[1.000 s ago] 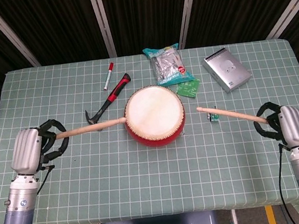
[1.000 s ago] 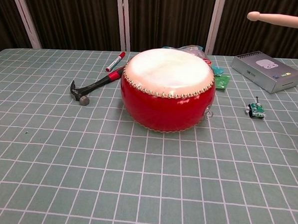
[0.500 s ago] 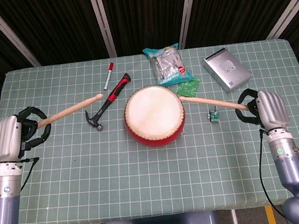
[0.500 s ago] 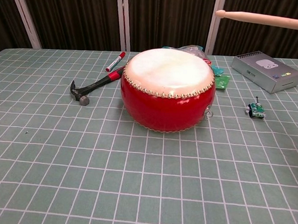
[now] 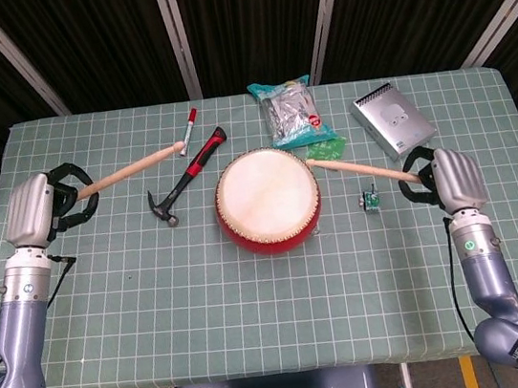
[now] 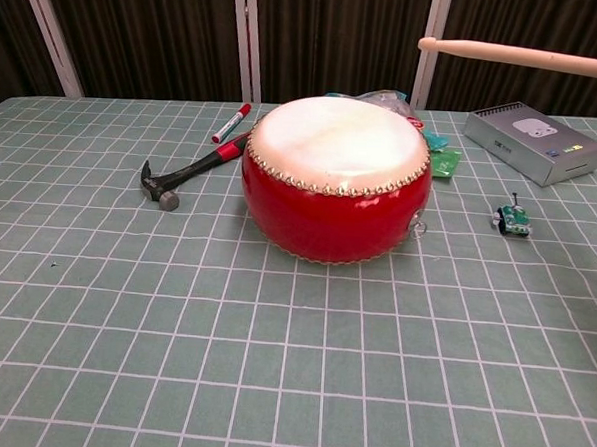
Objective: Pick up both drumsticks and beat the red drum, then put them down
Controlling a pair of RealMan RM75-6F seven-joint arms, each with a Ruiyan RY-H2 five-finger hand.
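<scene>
The red drum [image 5: 267, 199] with its pale skin stands mid-table, also large in the chest view [image 6: 335, 177]. My left hand [image 5: 57, 197] grips a wooden drumstick [image 5: 130, 170] that points right, its tip over the table left of the drum near the marker. My right hand [image 5: 428, 178] grips the other drumstick [image 5: 357, 171]; its tip lies at the drum's right rim in the head view. In the chest view that drumstick [image 6: 518, 56] hangs well above the drum. A bit of my right hand shows in the chest view.
A hammer [image 5: 187, 172] with a red-black handle and a red marker [image 5: 187, 131] lie left of the drum. Behind it are a snack bag [image 5: 290, 110] and a green packet [image 5: 326, 151]. A grey box [image 5: 392, 120] sits back right, a small green toy [image 5: 370, 201] right of the drum.
The left stick swung away from the drum's rim and now points more toward the back of the table. The right stick moved in toward the drum, its tip now at the right rim.
</scene>
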